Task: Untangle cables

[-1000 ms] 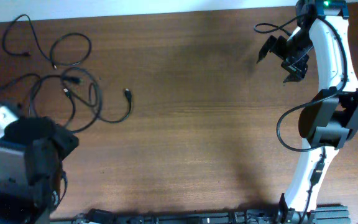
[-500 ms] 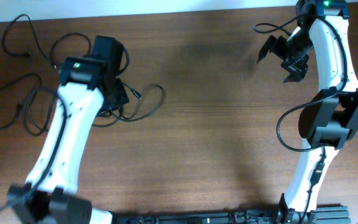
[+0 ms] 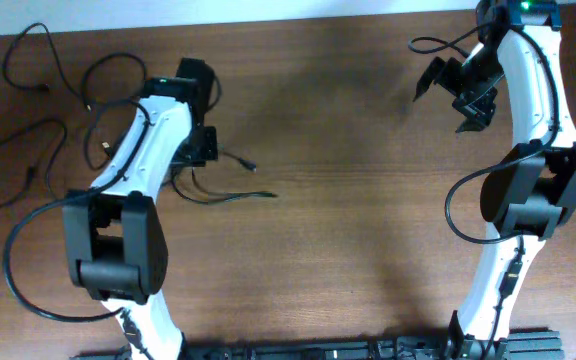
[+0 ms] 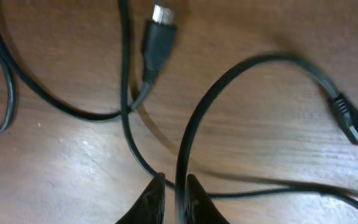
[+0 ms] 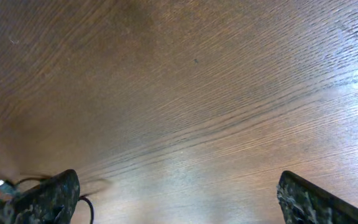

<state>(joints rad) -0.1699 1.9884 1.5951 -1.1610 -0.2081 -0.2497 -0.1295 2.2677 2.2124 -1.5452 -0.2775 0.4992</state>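
On the left side of the table (image 3: 348, 200), seen from overhead, we found the cables (image 3: 238, 196) lying in loose loops, the left hand (image 3: 206, 148) down among them and the right hand (image 3: 443, 105) well apart. At the left wrist, the left hand (image 4: 176, 199) was narrow, letting go of one of the cables (image 4: 272, 58). At the right wrist, the right hand (image 5: 179, 199) gaped wide above the table (image 5: 197, 93).

From overhead we look straight down on the wide table (image 3: 348, 200), its far edge along the top. Our left wrist view hangs close over the cables (image 4: 124, 62) that the overhead shows at upper left, fingertips (image 4: 151, 202) at its bottom edge. Our right wrist view faces bare wood, fingertips (image 5: 45, 199) in both lower corners.
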